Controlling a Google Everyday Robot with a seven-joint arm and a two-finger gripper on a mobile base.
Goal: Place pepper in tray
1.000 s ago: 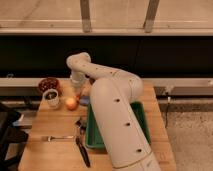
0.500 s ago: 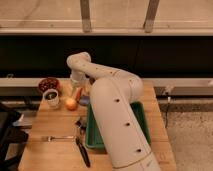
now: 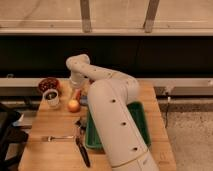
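White arm rises from the near edge of the worktop. It sweeps over the middle and bends back down toward the far-left corner.

Tool hangs at the arm's end, pointing down, a little in from the far edge and left of centre. The tool is partly spread, but cannot tell whether it is pinching anything; the wrist covers it from this view.

Pepper: small orange-red sliver right at the tool's tip, touching it or very nearly so. Cannot tell if it is lifted or resting on the wood. It sits outside the tray, just off the tray's far-left corner.

Tray: green, deep, on the right half of the worktop and running toward the near edge. Much of its left side is hidden behind the arm.

Round orange fruit lies just nearer than the pepper. White cup stands toward the left edge, with a dark-red bowl just beyond it by the far-left corner.

Fork lies flat toward the near-left corner. Dark utensil lies beside the tray's left rim at the near edge.
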